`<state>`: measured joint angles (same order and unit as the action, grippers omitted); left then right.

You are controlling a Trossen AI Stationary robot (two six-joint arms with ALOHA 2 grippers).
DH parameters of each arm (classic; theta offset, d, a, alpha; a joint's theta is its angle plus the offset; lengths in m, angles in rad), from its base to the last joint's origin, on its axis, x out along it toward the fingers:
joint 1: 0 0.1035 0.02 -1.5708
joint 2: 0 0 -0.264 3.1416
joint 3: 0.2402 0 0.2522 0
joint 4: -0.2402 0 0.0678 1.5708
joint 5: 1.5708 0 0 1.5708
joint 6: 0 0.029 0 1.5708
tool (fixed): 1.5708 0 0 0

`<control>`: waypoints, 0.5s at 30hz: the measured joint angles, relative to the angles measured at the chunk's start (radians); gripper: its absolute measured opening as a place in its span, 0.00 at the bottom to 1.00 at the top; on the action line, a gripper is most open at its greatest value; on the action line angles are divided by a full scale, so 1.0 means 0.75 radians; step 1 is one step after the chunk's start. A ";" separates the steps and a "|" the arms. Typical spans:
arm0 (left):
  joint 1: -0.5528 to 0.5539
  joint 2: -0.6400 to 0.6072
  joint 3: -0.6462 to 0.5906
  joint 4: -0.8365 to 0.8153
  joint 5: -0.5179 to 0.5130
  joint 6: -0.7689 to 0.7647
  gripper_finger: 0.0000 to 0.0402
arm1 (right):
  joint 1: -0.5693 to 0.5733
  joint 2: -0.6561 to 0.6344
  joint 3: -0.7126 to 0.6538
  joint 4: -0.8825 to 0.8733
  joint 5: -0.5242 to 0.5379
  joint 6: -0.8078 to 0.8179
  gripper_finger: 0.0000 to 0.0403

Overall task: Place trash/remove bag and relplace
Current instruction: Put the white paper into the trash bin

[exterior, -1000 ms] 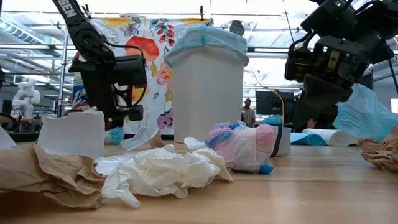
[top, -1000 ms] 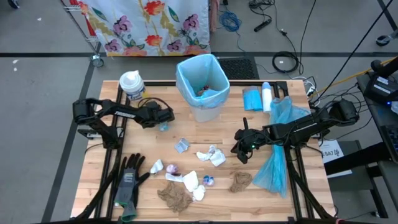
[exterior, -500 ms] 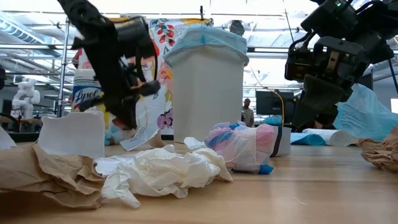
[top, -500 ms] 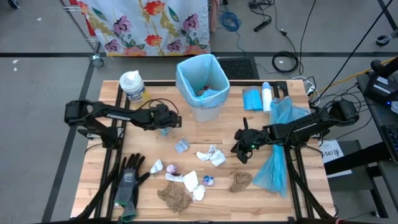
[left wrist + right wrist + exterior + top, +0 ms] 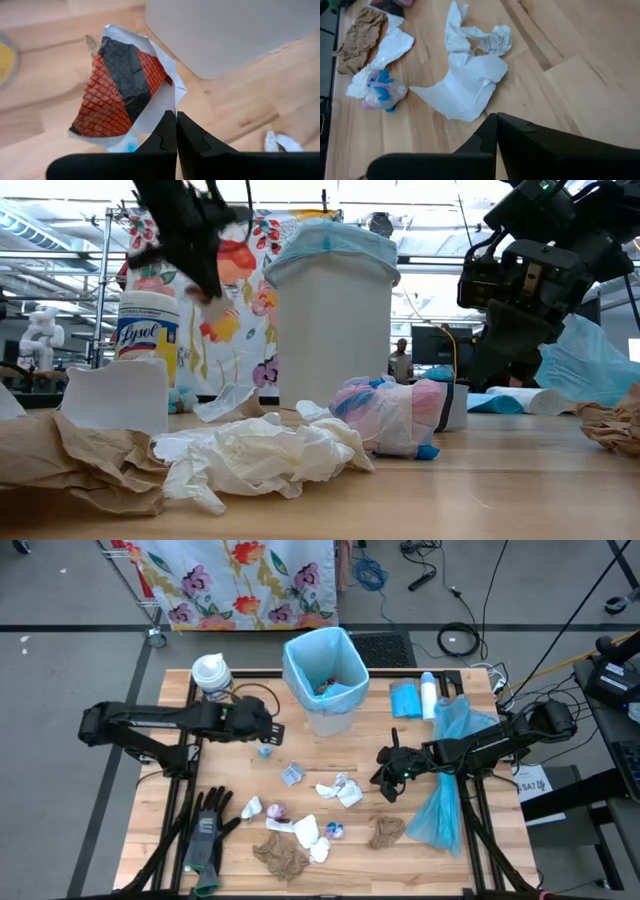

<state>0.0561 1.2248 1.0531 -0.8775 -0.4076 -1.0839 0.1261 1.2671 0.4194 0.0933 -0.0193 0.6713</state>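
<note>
- Left hand (image 5: 262,726) sat left of centre in the high view, just left of the bin (image 5: 327,665); fingers pressed together, pinching a red-and-black wrapper (image 5: 117,85) by its white edge, probably so it could be carried over the rim.
- In the low view that hand was lifted high at upper left, well above the surface (image 5: 450,865), the scrap dangling under it; the height looked meant to clear the bin's top.
- Bin stood at upper centre of the high view, blue bag (image 5: 296,650) folded over its rim, a few scraps already inside, so the liner was still in use.
- Right hand (image 5: 391,778) hung right of centre, fingers together and gripping nothing; it pointed at a white tissue wad (image 5: 470,85) and seemed to be waiting.
- Trash lay scattered across the lower middle of the high view: white wads (image 5: 339,789), a brown paper towel (image 5: 281,857), another brown piece (image 5: 386,831), a bluish wrapper (image 5: 335,830). Most still to pick up.
- Spare blue bag (image 5: 445,780) draped at right edge, likely the replacement.
- Gloves (image 5: 206,828) at lower left, wipes canister (image 5: 211,674) at upper left, both untouched.
</note>
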 joint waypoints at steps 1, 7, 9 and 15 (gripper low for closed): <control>-0.001 -0.004 0.051 -0.059 -0.001 0.005 0.00 | 0.000 0.000 0.000 0.001 0.008 -0.001 0.00; 0.043 0.018 0.426 -0.384 -0.008 0.213 0.00 | 0.000 0.001 0.000 0.000 0.025 -0.002 0.00; 0.088 0.029 0.545 -0.441 -0.018 0.291 0.00 | 0.000 0.001 0.000 0.003 0.025 -0.002 0.00; 0.282 0.133 0.845 -0.390 0.125 0.563 0.00 | 0.000 0.001 0.000 0.001 0.025 -0.003 0.00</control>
<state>0.2675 1.3243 1.6869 -1.1703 -0.3138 -0.6618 0.1261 1.2678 0.4194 0.0940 -0.0010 0.6693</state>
